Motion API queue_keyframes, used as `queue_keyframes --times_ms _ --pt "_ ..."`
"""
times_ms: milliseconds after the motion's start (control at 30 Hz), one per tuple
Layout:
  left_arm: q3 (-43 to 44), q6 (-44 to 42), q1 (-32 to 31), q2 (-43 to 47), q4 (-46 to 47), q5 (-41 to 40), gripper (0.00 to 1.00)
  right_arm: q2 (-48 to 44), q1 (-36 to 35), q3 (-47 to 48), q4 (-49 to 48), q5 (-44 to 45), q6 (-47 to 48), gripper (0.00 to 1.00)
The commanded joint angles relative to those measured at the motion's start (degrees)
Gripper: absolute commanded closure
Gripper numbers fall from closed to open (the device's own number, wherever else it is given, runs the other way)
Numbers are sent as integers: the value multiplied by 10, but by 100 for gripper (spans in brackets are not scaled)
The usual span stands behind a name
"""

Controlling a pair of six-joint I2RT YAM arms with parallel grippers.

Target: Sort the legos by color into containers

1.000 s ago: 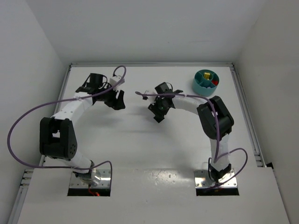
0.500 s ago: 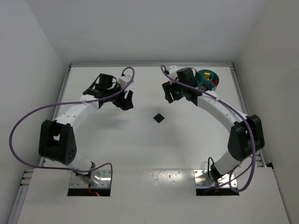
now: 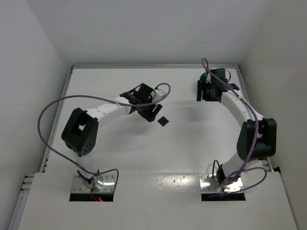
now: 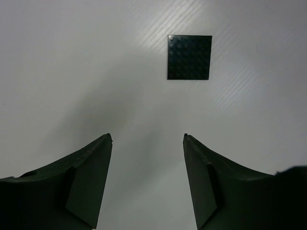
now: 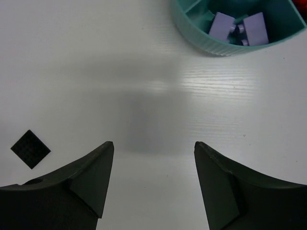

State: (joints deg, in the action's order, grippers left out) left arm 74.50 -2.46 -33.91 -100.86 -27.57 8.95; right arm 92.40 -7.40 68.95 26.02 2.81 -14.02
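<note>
Both released, empty: left hand (image 4: 147,139) nr black plate (image 4: 189,57), right hand (image 5: 154,144) nr teal dish (image 5: 207,44).

The arms (image 3: 108,109) show white links (image 3: 238,107), black joints (image 3: 79,132), looping purple cables (image 3: 39,128) and dark, seemingly matte fingers (image 4: 88,179).

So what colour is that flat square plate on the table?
The plate is black, clearest in the left wrist view.

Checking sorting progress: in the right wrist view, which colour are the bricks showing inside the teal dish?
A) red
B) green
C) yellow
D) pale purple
D: two pale purple bricks lie in one compartment of the teal dish.
</note>
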Motion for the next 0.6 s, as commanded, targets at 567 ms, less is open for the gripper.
queue_keyframes --times_ms 567 --pt "280 55 -86 -235 -166 -87 28 13 107 56 25 -132 -53 31"
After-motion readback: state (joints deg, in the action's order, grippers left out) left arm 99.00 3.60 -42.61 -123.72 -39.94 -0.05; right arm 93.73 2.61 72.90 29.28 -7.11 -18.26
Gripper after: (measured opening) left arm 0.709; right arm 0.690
